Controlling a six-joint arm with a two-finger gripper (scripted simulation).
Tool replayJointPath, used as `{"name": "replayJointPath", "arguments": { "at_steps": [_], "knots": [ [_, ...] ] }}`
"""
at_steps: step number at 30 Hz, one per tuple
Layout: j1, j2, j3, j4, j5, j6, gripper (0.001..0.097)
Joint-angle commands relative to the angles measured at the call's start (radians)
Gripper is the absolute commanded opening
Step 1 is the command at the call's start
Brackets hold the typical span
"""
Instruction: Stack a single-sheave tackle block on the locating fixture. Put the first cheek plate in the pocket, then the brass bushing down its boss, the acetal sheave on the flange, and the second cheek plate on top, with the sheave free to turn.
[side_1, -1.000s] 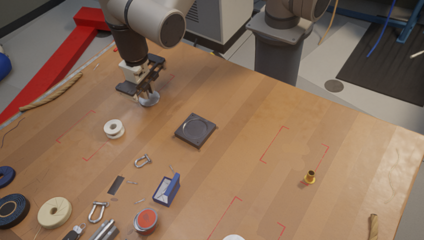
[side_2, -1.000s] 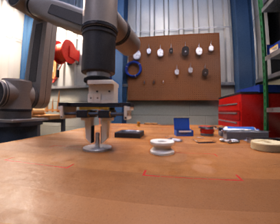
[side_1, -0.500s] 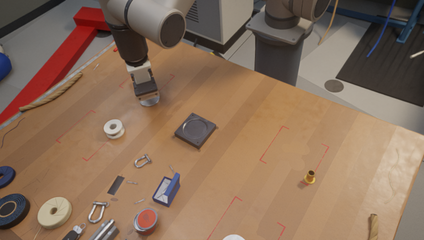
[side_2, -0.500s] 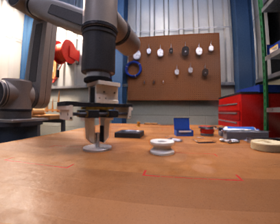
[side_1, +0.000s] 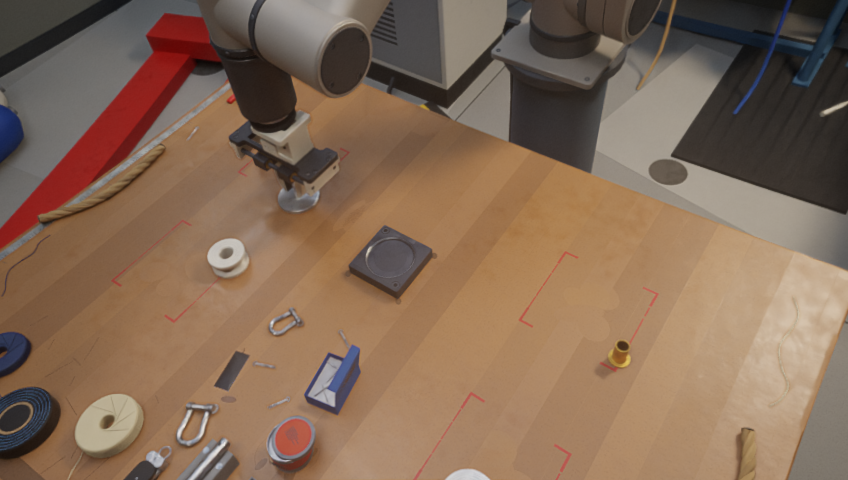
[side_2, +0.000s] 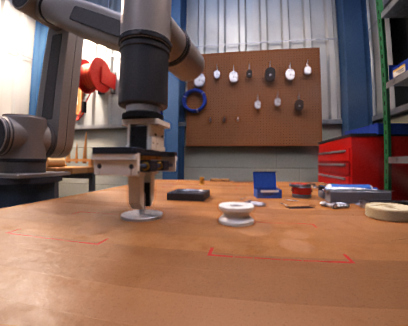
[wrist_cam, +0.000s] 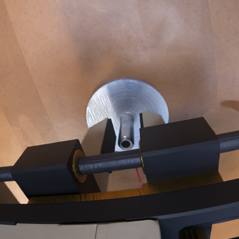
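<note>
The first cheek plate (side_1: 297, 200) (side_2: 141, 214) (wrist_cam: 127, 105) is a round steel disc with an upright hollow boss. It lies flat on the bench near the far left corner. My gripper (side_1: 296, 185) (side_2: 140, 202) (wrist_cam: 126, 131) stands straight over it, open, with a finger on either side of the boss and holding nothing. The dark square locating fixture (side_1: 391, 260) (side_2: 188, 194) sits mid-bench with its round pocket showing. The white acetal sheave (side_1: 228, 257) (side_2: 236, 212) lies left of the fixture. The brass bushing (side_1: 619, 354) stands far to the right.
A small blue box (side_1: 334, 379) stands open in front of the fixture. Shackles (side_1: 285, 322), pins, a red tin (side_1: 291, 442) and tape rolls crowd the near left corner. A rope (side_1: 102, 190) lies along the left edge. The arm's pedestal (side_1: 559, 89) stands behind the bench.
</note>
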Motion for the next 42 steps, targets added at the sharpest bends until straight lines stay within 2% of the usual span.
{"name": "replayJointPath", "arguments": {
  "at_steps": [1,11,23,42],
  "knots": [
    [0.000,-0.001,0.001,0.000,0.000,0.004,0.0263],
    [0.000,-0.001,0.001,0.000,0.000,0.017,0.0258],
    [0.000,-0.001,0.001,0.000,0.000,0.018,0.0023],
    [0.000,-0.012,0.009,0.001,-0.019,0.019,0.0023]
  ]
}}
